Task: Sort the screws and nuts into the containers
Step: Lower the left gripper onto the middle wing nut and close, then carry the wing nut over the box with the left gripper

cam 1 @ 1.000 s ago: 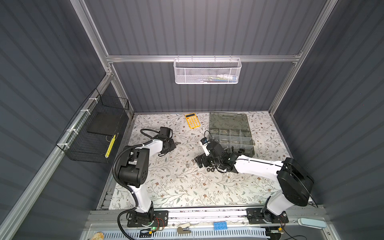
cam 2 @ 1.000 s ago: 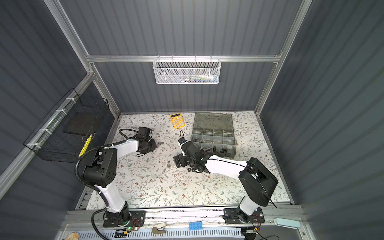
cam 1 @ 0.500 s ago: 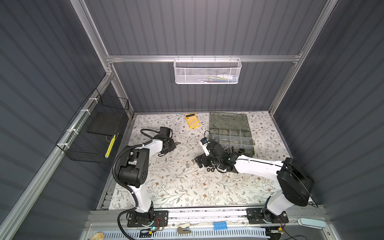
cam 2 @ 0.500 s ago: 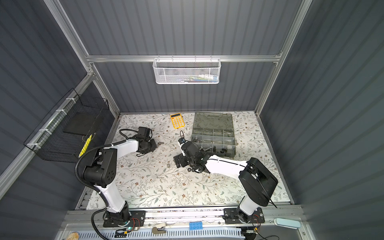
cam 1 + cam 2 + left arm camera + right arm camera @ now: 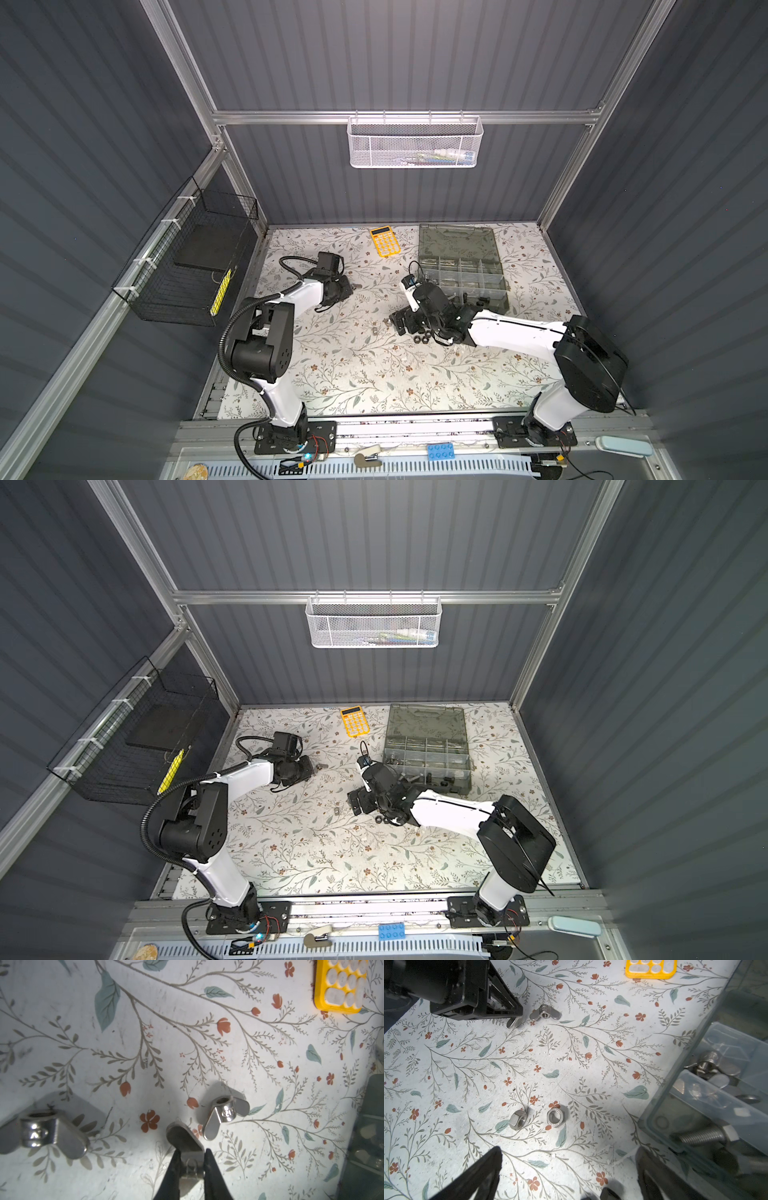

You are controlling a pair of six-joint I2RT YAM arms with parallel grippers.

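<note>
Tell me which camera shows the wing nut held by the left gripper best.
The left wrist view: the held wing nut sits close up, pinched in the left gripper. The right wrist view shows only one wing poking out of that gripper. In both top views it is too small to tell.

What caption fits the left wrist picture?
Left gripper pinches a silver wing nut; two more lie on the flowery table.

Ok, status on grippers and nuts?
Copy: left gripper shut on silver wing nut; right gripper open, two silver hex nuts ahead. Possibly in the way: right wrist, between left gripper and organizer box.
</note>
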